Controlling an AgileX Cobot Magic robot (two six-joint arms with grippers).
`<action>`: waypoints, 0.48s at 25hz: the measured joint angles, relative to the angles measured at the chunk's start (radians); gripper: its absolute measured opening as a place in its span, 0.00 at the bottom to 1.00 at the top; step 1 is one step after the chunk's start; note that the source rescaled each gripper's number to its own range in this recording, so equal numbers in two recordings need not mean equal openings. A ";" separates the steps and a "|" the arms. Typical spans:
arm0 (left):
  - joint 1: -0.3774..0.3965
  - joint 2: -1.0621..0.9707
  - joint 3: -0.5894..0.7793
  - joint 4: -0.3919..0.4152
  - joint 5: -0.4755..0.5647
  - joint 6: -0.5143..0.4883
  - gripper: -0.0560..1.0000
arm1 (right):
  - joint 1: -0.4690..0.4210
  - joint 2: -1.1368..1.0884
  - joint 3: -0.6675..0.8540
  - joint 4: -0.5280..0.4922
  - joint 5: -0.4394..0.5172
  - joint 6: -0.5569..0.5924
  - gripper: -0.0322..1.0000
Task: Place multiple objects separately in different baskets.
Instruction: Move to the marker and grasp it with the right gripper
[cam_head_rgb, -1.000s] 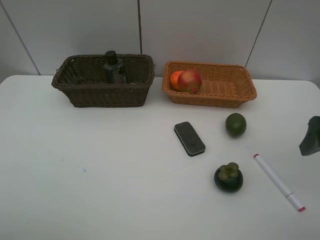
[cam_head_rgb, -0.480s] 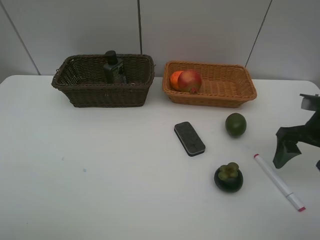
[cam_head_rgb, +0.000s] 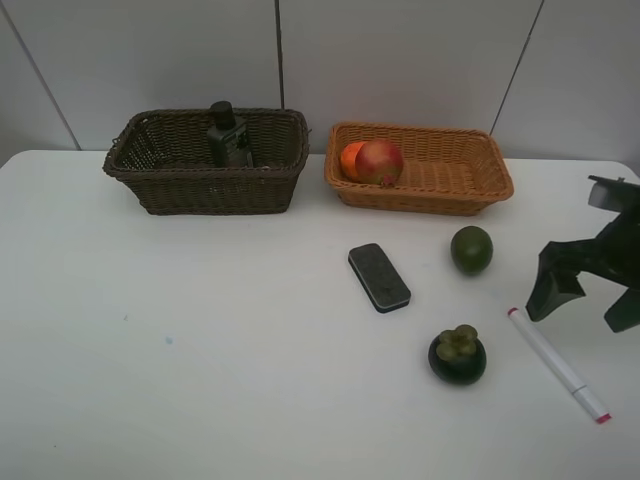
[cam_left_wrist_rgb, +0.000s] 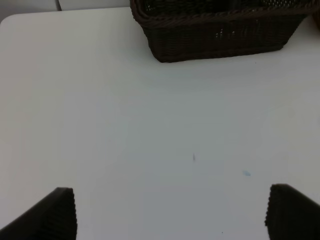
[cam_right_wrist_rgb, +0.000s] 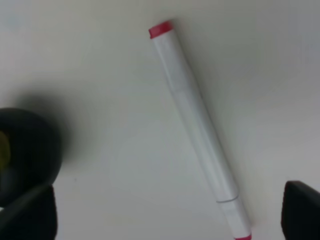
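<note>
the marker (cam_right_wrist_rgb: 197, 125) lies flat on the table (cam_head_rgb: 250, 350) just under the right pincer (cam_head_rgb: 585, 300), slantwise between its spread, empty fingers, so i judge it the next pick. the mangosteen (cam_head_rgb: 457, 355) sits beside one finger. the bottle (cam_head_rgb: 228, 135) stands in the dark basket (cam_head_rgb: 200, 190), the pomegranate (cam_head_rgb: 380, 160) in the tan basket (cam_head_rgb: 440, 190). the left pincer (cam_left_wrist_rgb: 170, 220), spread too, hangs before the dark basket.
</note>
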 joint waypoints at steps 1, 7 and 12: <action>0.000 0.000 0.000 0.000 0.000 0.000 0.90 | 0.003 0.000 0.000 0.000 -0.006 0.000 0.99; 0.000 0.000 0.000 0.000 0.000 0.000 0.90 | 0.086 0.002 0.000 -0.012 -0.040 -0.001 0.99; 0.000 0.000 0.000 0.000 0.000 0.000 0.90 | 0.102 0.077 0.000 -0.060 -0.054 0.021 0.99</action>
